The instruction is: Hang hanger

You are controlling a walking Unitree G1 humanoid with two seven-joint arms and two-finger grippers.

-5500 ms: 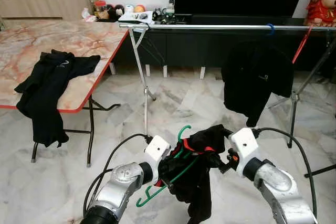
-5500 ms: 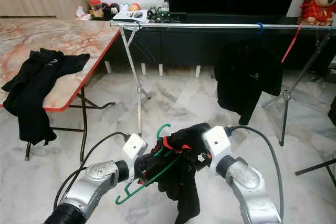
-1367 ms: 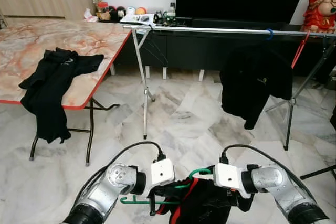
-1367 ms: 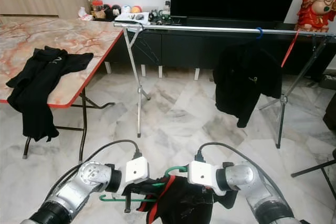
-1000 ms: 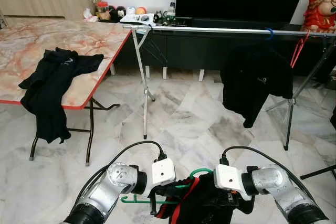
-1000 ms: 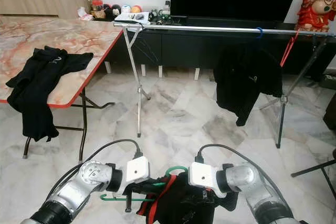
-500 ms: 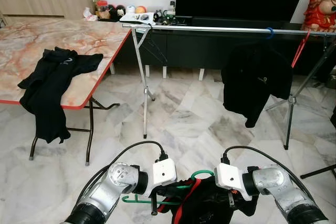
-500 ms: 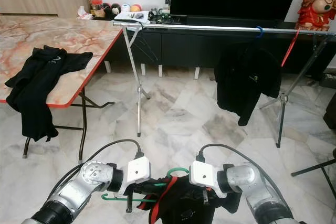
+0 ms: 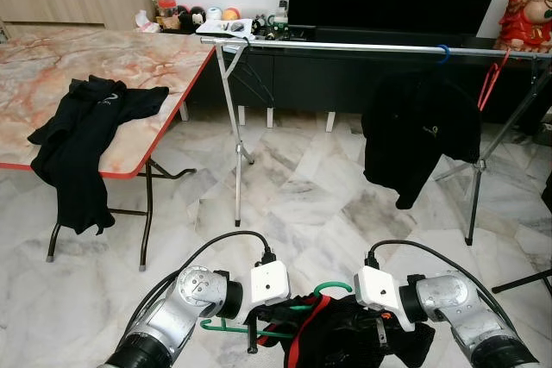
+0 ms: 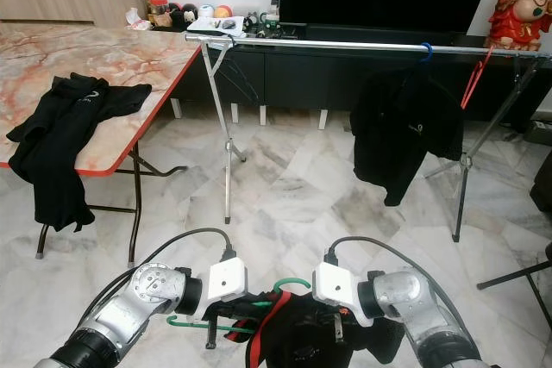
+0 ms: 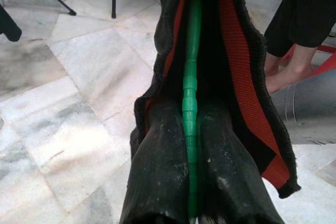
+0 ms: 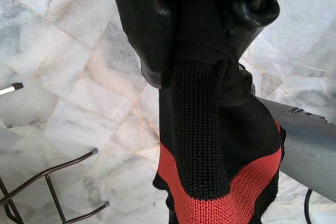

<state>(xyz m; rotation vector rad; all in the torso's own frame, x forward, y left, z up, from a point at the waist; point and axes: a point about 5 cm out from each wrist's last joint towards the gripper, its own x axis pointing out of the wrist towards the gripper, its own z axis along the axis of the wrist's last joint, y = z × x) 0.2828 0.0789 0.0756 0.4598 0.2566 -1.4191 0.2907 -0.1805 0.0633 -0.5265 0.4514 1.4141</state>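
A green plastic hanger lies low between my two arms, threaded into a black garment with red trim. My left gripper is shut on the hanger's green bar, with the garment's collar around it. My right gripper is shut on the garment's black knit cloth with its red band. A long silver clothes rail stands ahead across the room. On it hang a black shirt on a blue hook and an empty red hanger.
A marble-topped folding table with a red edge stands at the left, with black clothes draped over its edge. A dark TV cabinet runs behind the rail. A person's bare feet stand beyond my right arm.
Over the past seconds both arms moved, the right one dropping lower, with the hanger and garment and spread them flatter. In the last half second the view shifted slightly and the grips are unchanged.
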